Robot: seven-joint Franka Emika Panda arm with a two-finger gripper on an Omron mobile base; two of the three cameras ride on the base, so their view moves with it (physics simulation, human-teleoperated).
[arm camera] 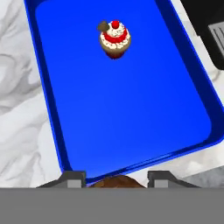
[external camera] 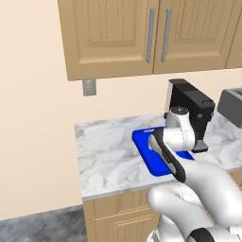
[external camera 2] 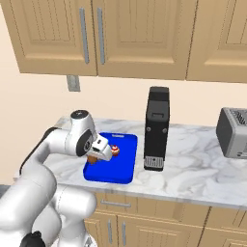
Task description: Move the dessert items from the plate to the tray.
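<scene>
Ball held over the tray, cupcake already in it.

The gripper (arm camera: 116, 178) is set wide around the brown ball (arm camera: 116, 182), hovering over the near edge of the blue tray (arm camera: 52, 113). The cupcake (arm camera: 114, 39) stands upright inside the tray toward its far end, well apart from the ball. The tray lies on the marble counter (external camera: 104, 151), near its front edge, with a black coffee machine (external camera 2: 157, 128) just beside it. To do this well, I'd move in past the rim, lower until the ball nearly touches the floor, then open, so it doesn't roll into the cupcake. No writing or brand is readable.
</scene>
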